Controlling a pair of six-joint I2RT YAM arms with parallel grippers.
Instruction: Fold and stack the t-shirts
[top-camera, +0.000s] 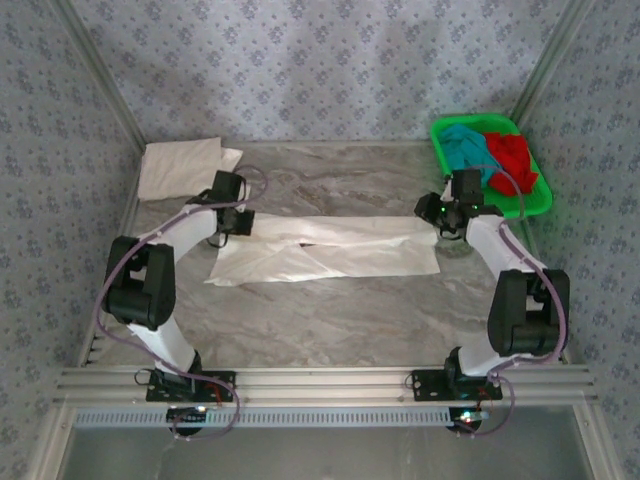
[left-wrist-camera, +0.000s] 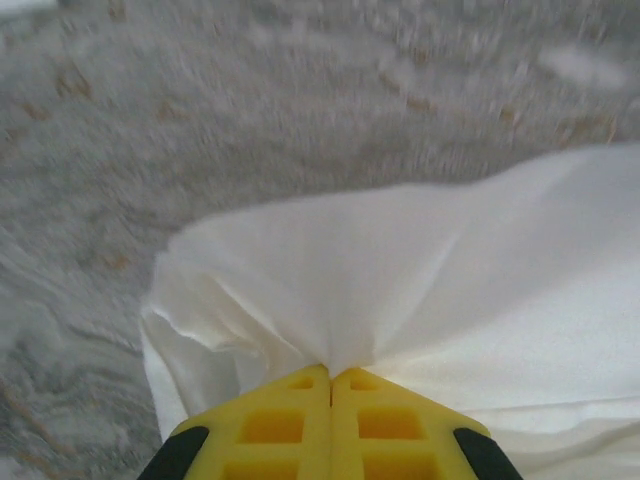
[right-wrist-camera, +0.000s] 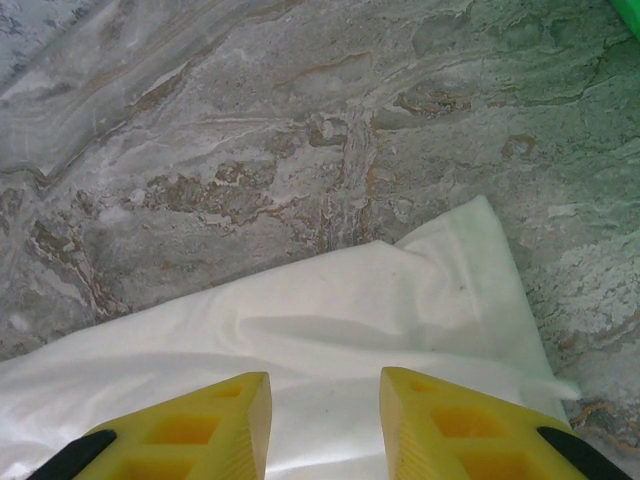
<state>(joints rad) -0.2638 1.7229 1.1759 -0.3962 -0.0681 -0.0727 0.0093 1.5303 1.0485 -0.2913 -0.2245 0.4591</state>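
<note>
A white t-shirt lies as a long, partly folded strip across the middle of the table. My left gripper is at its left end. In the left wrist view the yellow jaws of that gripper are shut on a bunched fold of the white cloth. My right gripper hovers over the strip's right end. There its jaws stand open, with the flat cloth below them. Another white t-shirt lies folded at the back left.
A green basket at the back right holds a teal t-shirt and a red t-shirt. Patterned walls close in the table on three sides. Bare marble tabletop lies between the strip and the arm bases.
</note>
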